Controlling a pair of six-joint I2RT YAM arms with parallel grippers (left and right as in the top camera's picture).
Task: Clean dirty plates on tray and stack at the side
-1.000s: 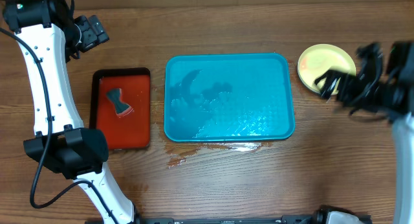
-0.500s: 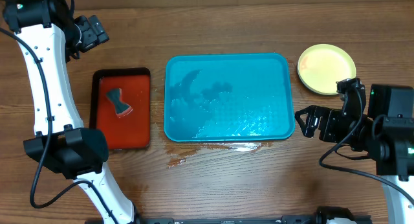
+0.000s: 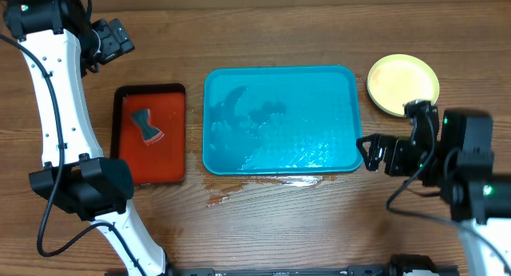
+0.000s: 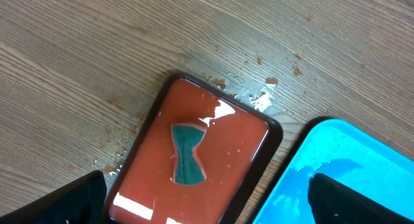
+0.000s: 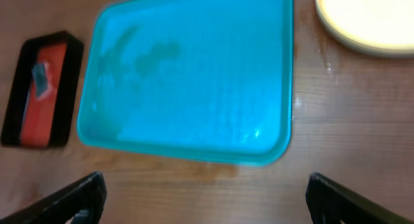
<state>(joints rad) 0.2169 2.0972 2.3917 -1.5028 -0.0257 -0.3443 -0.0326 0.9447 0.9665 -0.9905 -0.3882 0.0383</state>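
The turquoise tray [image 3: 319, 92] lies mid-table, wet and with no plates on it; it also shows in the right wrist view [image 5: 194, 68] and the left wrist view [image 4: 349, 179]. A pale yellow-green plate [image 3: 403, 84] sits on the table right of the tray's far corner, also in the right wrist view [image 5: 369, 20]. I cannot tell whether other plates lie under it; no blue plate shows. My right gripper [image 3: 369, 152] is open and empty beside the tray's right front corner, jaws wide [image 5: 204, 198]. My left gripper [image 3: 116, 38] is open and empty, high over the red tray [image 4: 207, 198].
A smaller red, black-rimmed tray [image 3: 150, 168] lies left of the turquoise tray, with a teal sponge [image 3: 146, 126] on it, also seen in the left wrist view [image 4: 186, 153]. Water and brownish smears [image 3: 263, 184] lie on the wood along the turquoise tray's front edge.
My right arm has moved away from the yellow-green plate, toward the front and left, to the tray's right front corner. The left arm has not moved.
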